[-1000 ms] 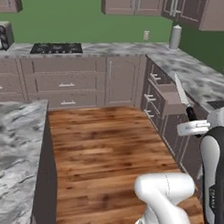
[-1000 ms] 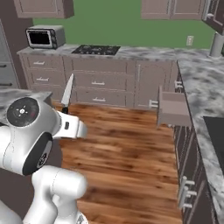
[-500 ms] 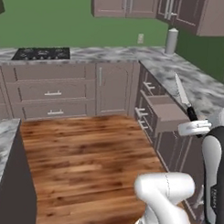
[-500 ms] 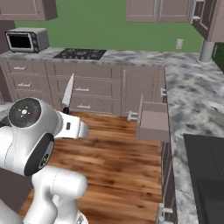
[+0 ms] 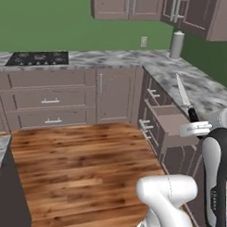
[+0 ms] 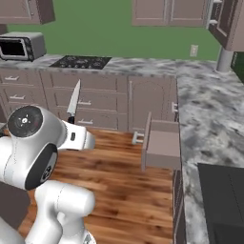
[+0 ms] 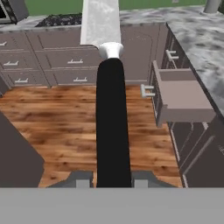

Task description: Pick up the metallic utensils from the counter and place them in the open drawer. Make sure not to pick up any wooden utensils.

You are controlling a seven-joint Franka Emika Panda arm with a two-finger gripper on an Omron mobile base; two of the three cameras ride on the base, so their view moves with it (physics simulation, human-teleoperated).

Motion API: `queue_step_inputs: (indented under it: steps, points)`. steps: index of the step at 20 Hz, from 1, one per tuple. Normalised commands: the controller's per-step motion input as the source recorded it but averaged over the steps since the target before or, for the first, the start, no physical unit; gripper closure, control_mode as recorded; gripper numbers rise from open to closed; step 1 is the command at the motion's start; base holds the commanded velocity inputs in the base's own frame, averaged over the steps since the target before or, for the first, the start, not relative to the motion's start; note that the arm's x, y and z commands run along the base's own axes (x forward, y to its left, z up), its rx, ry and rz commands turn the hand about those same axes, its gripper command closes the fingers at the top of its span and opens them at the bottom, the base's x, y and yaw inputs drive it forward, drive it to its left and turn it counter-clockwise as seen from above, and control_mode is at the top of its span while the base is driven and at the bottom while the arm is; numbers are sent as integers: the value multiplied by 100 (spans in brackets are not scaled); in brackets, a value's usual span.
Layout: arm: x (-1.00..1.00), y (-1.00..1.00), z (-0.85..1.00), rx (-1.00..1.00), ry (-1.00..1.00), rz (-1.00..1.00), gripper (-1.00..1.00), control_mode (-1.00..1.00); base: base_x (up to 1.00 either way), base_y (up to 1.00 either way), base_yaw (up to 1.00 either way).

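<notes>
Above the wooden floor, the gripper [image 7: 113, 180] pinches the knife [image 7: 112, 127] near the open drawer [image 7: 181, 97]

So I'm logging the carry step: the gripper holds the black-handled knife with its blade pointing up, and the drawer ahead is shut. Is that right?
Not quite. The gripper does hold the knife by its black handle, blade pointing up, but the drawer is pulled open, not shut. The right base view shows it standing out from the cabinets.

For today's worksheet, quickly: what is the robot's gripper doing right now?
Gripper: closed on the black handle of the knife, blade pointing up.
</notes>
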Motion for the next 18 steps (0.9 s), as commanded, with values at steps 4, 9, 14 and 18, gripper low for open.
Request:
queue_step_inputs:
  steps: [4, 9, 14, 18]
  points:
    - [0, 0, 0, 0, 0, 0, 100, 100, 32, -35, 0]
    - [0, 0, 0, 0, 0, 0, 100, 100, 89, -32, 0]
    - [0, 0, 0, 0, 0, 0, 100, 100, 39, -58, 0]
    - [0, 0, 0, 0, 0, 0, 100, 100, 7, -51, 0]
